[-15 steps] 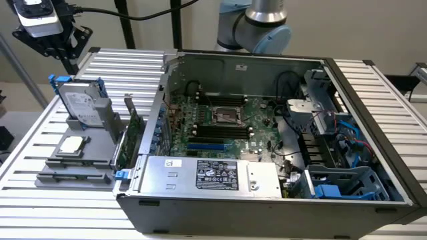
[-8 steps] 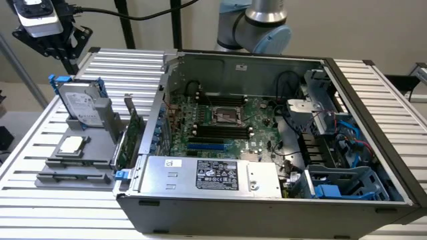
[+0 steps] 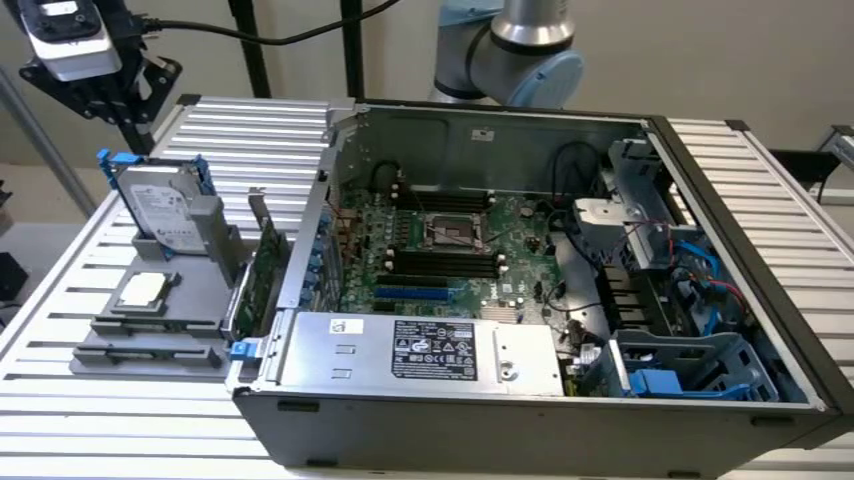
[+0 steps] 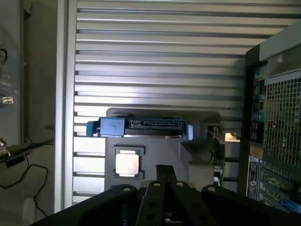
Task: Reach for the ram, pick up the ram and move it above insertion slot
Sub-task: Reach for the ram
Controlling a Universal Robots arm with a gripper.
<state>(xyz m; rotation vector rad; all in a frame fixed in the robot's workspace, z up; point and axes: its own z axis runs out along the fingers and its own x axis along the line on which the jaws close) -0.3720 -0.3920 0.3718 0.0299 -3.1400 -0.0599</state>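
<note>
The ram (image 3: 271, 262) is a thin green stick in the low slots at the grey holder's near side. In the wrist view the green card's edge (image 4: 215, 141) is a narrow strip beside the case. My gripper (image 3: 114, 95) hangs high over the holder. Seen from the wrist, the gripper (image 4: 164, 173) is shut with nothing in it, over the holder's far end. The motherboard's black memory slots (image 3: 441, 262) lie in the case.
The holder also carries an upright hard drive in a blue caddy (image 3: 158, 200) (image 4: 141, 127) and a flat processor (image 3: 144, 290) (image 4: 127, 164). A power supply (image 3: 427, 350) fills the case's near side. The slatted table (image 3: 80, 270) extends around the holder.
</note>
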